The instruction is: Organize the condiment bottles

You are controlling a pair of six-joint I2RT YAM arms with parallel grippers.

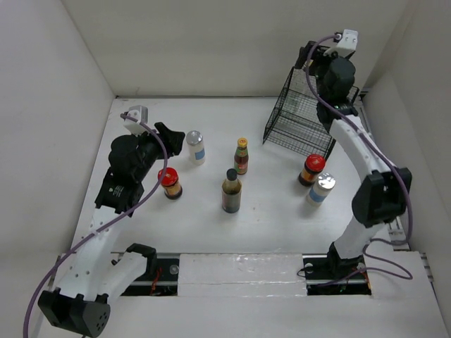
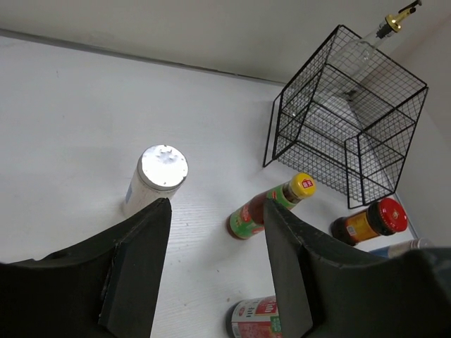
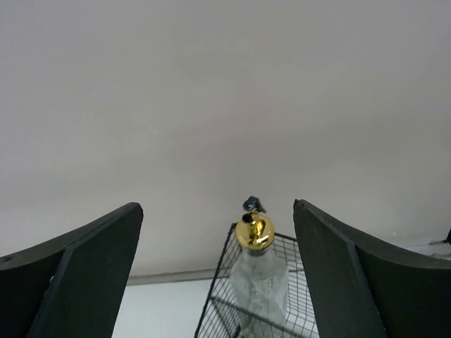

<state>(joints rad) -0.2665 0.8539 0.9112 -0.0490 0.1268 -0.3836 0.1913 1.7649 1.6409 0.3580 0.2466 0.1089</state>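
Observation:
My left gripper (image 1: 175, 135) (image 2: 217, 204) hangs open over the table with nothing between its fingers. A white silver-lidded shaker (image 1: 195, 146) (image 2: 156, 176) stands just right of it and the yellow-capped bottle (image 1: 242, 155) (image 2: 271, 205) further right. The dark black-capped bottle (image 1: 231, 190) (image 2: 257, 318) is nearer me. One red-lidded jar (image 1: 169, 183) stands beside the left arm. Another red-lidded jar (image 1: 311, 170) (image 2: 370, 220) and a second shaker (image 1: 321, 189) stand at the right. My right gripper (image 1: 308, 62) (image 3: 217, 205) is open above the tall clear gold-capped bottle (image 3: 255, 267) (image 2: 359, 53), which stands in the wire basket and touches neither finger.
The black wire basket (image 1: 299, 116) (image 2: 345, 120) (image 3: 218, 310) sits at the back right near the corner. White walls close in the table at the back and both sides. The right arm reaches over the basket.

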